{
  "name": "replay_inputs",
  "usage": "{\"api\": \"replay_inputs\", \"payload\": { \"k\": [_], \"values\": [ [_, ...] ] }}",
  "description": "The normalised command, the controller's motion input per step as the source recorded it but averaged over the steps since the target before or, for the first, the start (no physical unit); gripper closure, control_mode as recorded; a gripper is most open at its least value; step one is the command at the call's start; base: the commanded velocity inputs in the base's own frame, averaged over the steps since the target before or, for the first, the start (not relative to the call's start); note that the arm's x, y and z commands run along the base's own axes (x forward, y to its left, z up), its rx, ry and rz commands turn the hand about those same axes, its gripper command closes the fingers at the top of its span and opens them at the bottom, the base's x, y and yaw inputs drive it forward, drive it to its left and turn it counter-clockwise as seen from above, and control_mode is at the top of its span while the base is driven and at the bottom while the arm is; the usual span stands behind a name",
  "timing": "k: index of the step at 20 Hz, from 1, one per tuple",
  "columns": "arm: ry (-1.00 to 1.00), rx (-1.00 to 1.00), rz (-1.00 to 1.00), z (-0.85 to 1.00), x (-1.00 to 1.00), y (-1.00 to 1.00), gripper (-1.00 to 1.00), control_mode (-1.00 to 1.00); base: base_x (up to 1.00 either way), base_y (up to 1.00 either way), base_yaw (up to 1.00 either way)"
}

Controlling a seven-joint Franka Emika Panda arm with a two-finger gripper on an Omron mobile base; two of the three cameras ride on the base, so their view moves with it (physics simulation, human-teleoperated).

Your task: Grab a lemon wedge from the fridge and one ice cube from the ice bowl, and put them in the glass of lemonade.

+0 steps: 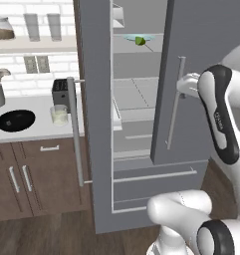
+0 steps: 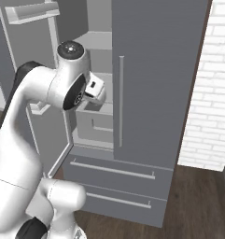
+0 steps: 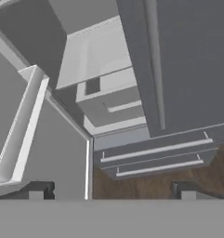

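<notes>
The lemon wedge is sitting on a pale blue plate on an upper shelf inside the fridge, whose left door is standing open. The gripper is hanging released, jaws wide and holding nothing, in front of the right door by its handle. The wedge is lying above it and to its left, so the reach is probably heading up and inward.

Fridge: matt grey panels, smooth, with silvery metal-look bar handles. Ice bowl: glossy black, shiny rim. Glass of lemonade: clear, glassy, with pale cloudy liquid. Cabinets: brown wood grain, satin. Floor: dark wood planks. Wall: white brick, matt. Countertop: smooth, pale, matt.
</notes>
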Motion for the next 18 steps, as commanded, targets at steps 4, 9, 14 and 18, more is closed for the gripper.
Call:
{"api": "replay_inputs", "payload": {
  "k": [4,9,14,18],
  "values": [
    [-0.08,-0.21,0.0,-0.4,0.48,-0.91,-1.0,-1.0,0.0,0.0,0.0],
    [-0.11,-0.01,0.0,-0.44,0.75,-0.41,-1.0,-1.0,0.0,0.0,0.0],
    [-0.11,-0.03,0.0,-0.42,0.87,-0.02,-1.0,-1.0,0.0,0.0,0.0],
    [-0.15,-0.01,0.0,-0.32,0.83,-0.04,-1.0,-1.0,0.0,0.0,0.0]
  ]
}}
